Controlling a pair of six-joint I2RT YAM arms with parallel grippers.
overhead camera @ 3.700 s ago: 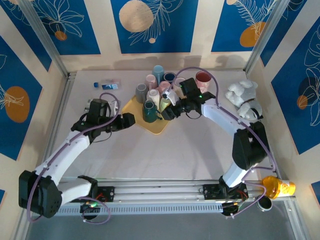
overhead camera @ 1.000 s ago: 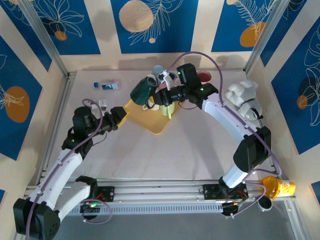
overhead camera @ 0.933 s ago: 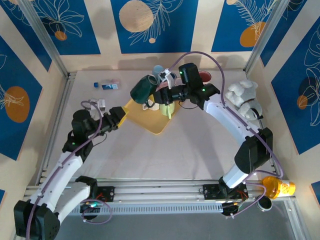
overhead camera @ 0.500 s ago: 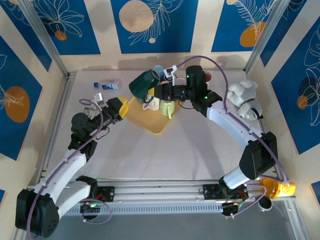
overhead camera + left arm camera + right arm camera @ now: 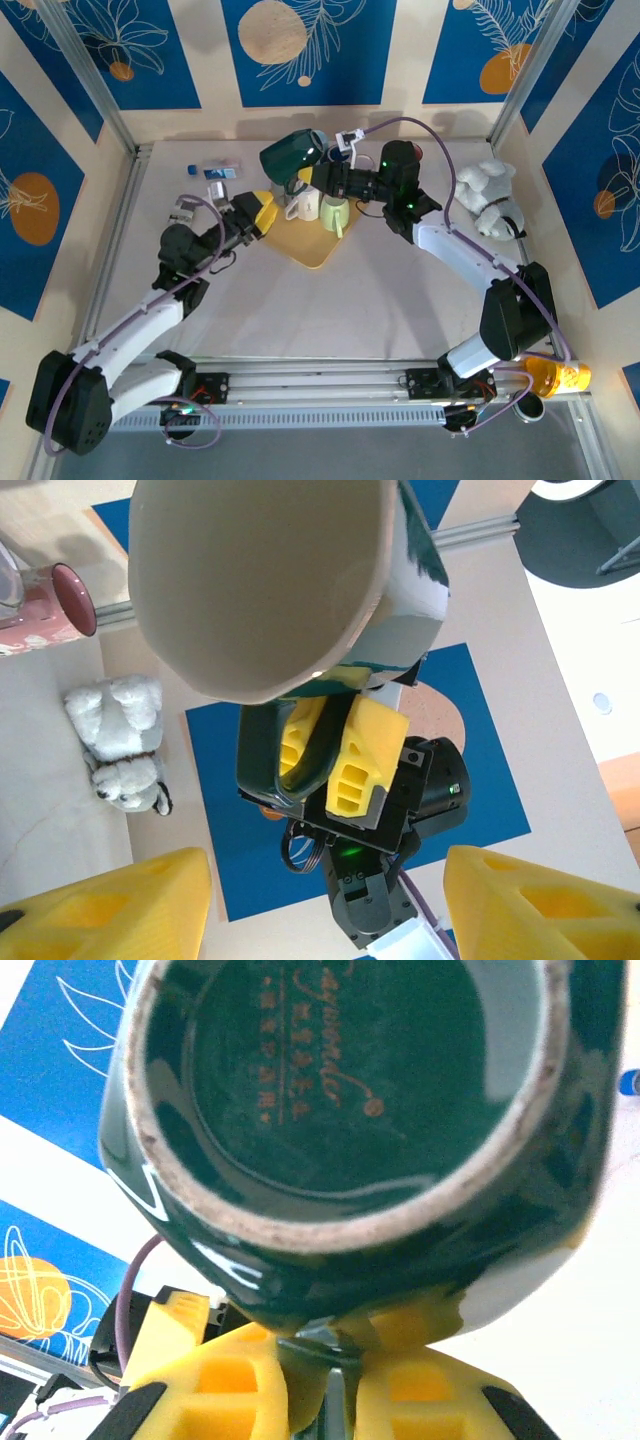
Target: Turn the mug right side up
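The dark green mug (image 5: 288, 157) hangs in the air above the yellow tray's (image 5: 312, 252) back left corner, tipped on its side. My right gripper (image 5: 316, 176) is shut on its handle. In the right wrist view the mug's base (image 5: 350, 1070) faces the camera and the fingers (image 5: 225, 1380) pinch the handle (image 5: 320, 1345). My left gripper (image 5: 256, 211) stands open just below and left of the mug, aimed up at it. Its view looks into the mug's cream inside (image 5: 260, 580), with the handle (image 5: 268, 755) held between the right gripper's yellow fingers (image 5: 362, 755).
A cream mug (image 5: 304, 206) and a light green mug (image 5: 335, 213) stand on the tray. A white plush toy (image 5: 487, 197) lies at the right, a small blue and white item (image 5: 215, 172) at the back left, and an orange cup (image 5: 556, 375) by the right base.
The right gripper has lifted the green mug off the tray and carried it up and left, tipping it over. The left arm has swung up towards it with its gripper open.
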